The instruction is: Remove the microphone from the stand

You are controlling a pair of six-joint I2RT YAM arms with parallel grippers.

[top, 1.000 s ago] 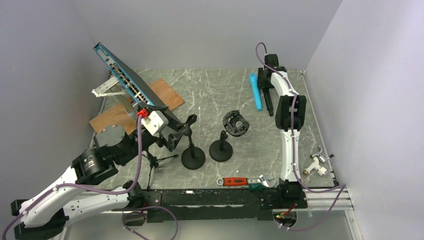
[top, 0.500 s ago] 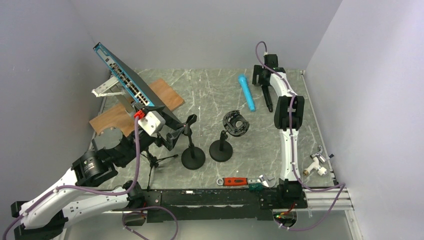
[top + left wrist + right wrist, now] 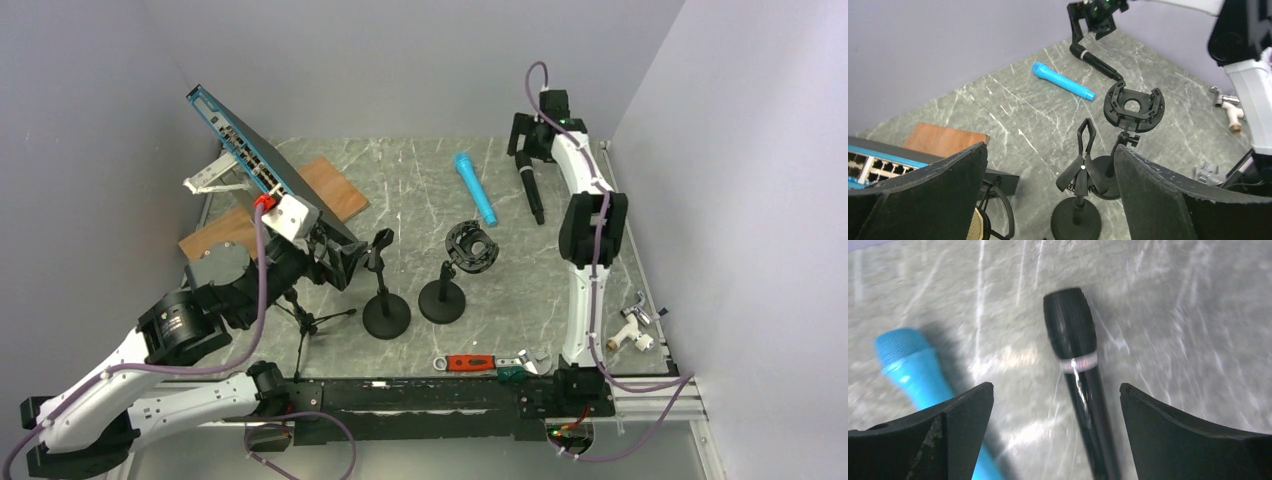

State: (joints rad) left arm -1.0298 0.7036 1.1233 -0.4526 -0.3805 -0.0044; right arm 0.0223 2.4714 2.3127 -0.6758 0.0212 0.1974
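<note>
At the near edge of the table (image 3: 420,180) lies a wrench (image 3: 470,363), and a white tee fitting (image 3: 632,328) sits to the right by the right arm's base. Further in stand two black round-based stands just beside each other: a clip stand (image 3: 384,300) on the left and a ring-mount stand (image 3: 455,272) on the right, the ring tilted. A small tripod (image 3: 303,322) stands left of them. The left gripper (image 3: 1050,147) hangs left of the clip stand, jaws wide apart and holding nothing, its camera looking over both stands. Behind it a network switch (image 3: 245,150) leans tilted over a wooden board (image 3: 325,185). Toward the back of the table, beyond the ring-mount stand, a blue mic (image 3: 475,188) and a black mic (image 3: 532,190) lie flat, near each other but apart. The right gripper (image 3: 1055,386) hovers over the black mic's head end, jaws apart on either side of it in the blurred wrist view, gripping nothing.
</note>
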